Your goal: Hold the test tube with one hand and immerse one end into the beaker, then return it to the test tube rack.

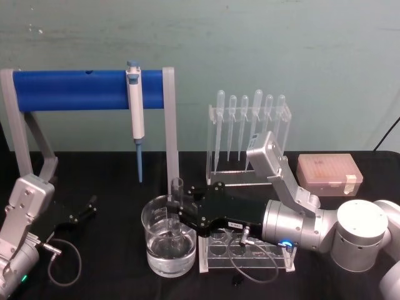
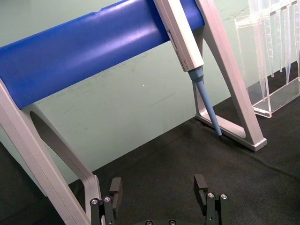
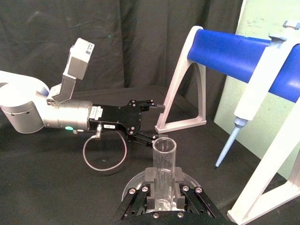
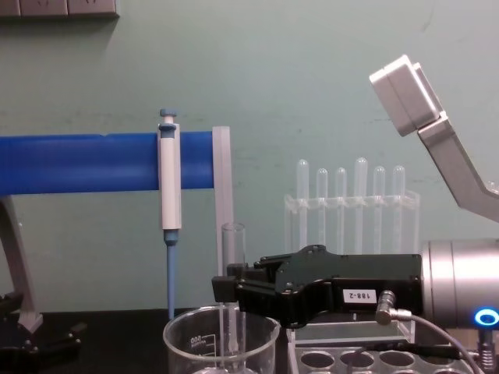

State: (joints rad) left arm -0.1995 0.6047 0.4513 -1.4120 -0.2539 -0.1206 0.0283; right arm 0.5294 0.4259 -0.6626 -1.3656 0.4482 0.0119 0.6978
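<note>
The test tube point(image 1: 177, 194) stands upright with my right gripper point(image 1: 179, 219) shut on its middle. Its lower end reaches down inside the beaker point(image 1: 156, 250), which holds clear liquid in its bottom. From the chest view the test tube point(image 4: 232, 243) rises above the right gripper point(image 4: 231, 290) and drops behind the beaker's wall point(image 4: 195, 341). The right wrist view looks along the test tube point(image 3: 164, 168) clamped between the fingers point(image 3: 187, 197). My left gripper point(image 1: 84, 210) rests open on the black cloth at the left, also seen as the left gripper point(image 2: 158, 187) and the left gripper point(image 3: 158, 123).
A white rack with round holes point(image 1: 262, 256) lies under my right wrist. Behind stand an acrylic rack of plastic pipettes point(image 1: 250, 131), a blue bar stand point(image 1: 69, 87) with a pipettor point(image 1: 135, 112) hanging from it, and a pink tip box point(image 1: 328, 175).
</note>
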